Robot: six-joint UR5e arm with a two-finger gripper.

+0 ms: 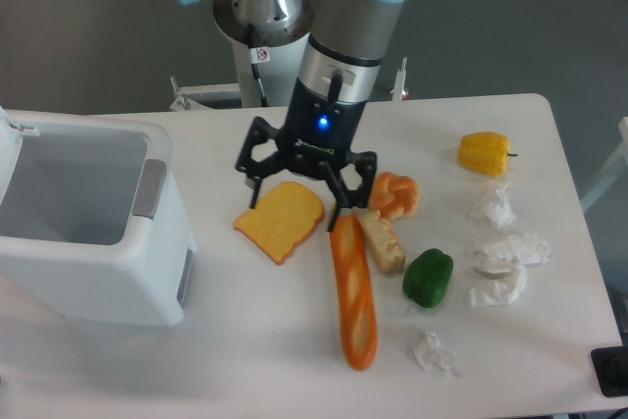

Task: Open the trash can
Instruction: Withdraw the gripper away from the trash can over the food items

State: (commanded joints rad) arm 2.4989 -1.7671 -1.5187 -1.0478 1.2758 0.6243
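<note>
The trash can [93, 277] is a large white boxy bin at the table's left. Its top stands open and I see into its hollow grey-white inside. The lid [10, 134] is raised at the far left edge of the view, mostly cut off. A grey push tab [149, 188] sits on the bin's right rim. My gripper [294, 201] is black, with its fingers spread wide and nothing between them. It hangs high above a slice of toast [280, 220], to the right of the bin and apart from it.
Right of the toast lie a long baguette [354, 296], a bread chunk [383, 242], a croissant [395, 193], a green pepper [429, 277] and a yellow pepper [484, 152]. Several crumpled white tissues [507, 254] lie near the right edge. A black object [611, 372] sits at the bottom right corner.
</note>
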